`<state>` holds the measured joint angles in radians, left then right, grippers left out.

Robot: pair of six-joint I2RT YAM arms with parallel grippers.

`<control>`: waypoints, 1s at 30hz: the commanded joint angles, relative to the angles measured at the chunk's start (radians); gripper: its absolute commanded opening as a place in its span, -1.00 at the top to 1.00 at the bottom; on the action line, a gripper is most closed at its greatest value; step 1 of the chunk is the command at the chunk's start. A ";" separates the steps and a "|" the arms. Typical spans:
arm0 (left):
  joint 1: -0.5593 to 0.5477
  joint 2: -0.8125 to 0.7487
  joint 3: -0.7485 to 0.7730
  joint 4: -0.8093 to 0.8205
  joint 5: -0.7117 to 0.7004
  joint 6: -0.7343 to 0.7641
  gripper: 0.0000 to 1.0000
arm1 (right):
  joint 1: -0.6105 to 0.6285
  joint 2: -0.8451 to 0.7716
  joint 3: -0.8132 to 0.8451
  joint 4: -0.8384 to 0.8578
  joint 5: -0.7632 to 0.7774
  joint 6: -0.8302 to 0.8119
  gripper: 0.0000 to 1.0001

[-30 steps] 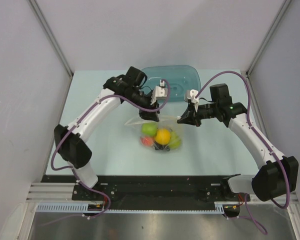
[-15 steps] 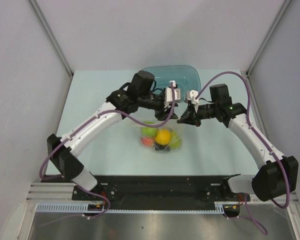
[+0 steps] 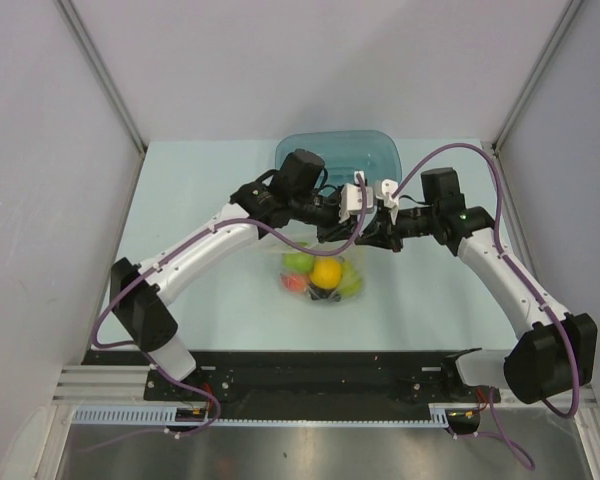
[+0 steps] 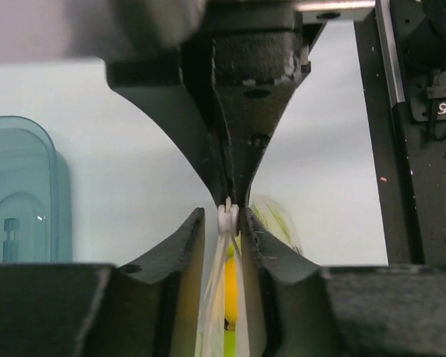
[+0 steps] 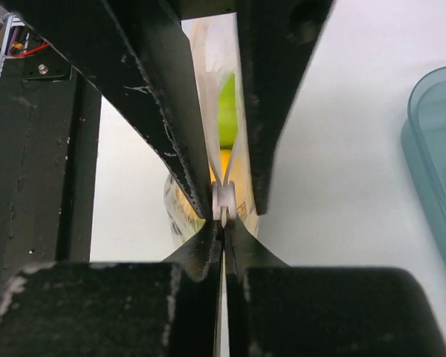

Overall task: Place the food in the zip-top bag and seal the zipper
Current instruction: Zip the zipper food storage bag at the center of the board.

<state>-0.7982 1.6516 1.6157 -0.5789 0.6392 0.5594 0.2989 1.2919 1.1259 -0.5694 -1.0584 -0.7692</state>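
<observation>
The clear zip-top bag hangs by its mouth edge over the table, with the food inside: an orange, a green apple, a red peach, a green pear and dark grapes. My right gripper is shut on the end of the pale zipper. Tip to tip with it, my left gripper straddles the zipper. One left finger touches the strip; the other stands slightly off it. The orange shows between the bag's walls.
A teal translucent tub sits on the table just behind both grippers. The black base rail runs along the near edge. Grey walls close in the table on the left, right and back.
My left gripper has travelled right along the bag's mouth until it meets the right gripper. Its jaws widened, then narrowed again. The right arm has held still.
</observation>
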 commanded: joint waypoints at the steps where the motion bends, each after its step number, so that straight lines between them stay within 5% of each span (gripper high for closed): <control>1: -0.007 0.017 0.015 -0.042 0.016 0.033 0.61 | -0.010 -0.026 0.000 0.055 -0.014 0.024 1.00; 6: -0.006 0.002 -0.005 -0.068 0.007 0.049 0.98 | -0.035 -0.031 -0.011 0.080 -0.011 0.039 1.00; 30: 0.335 -0.138 -0.149 -0.295 -0.098 0.200 0.95 | -0.277 -0.066 -0.072 0.140 0.025 0.059 1.00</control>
<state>-0.5453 1.5761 1.4872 -0.7765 0.6163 0.6914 0.0841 1.2606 1.0489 -0.4732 -1.0588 -0.6991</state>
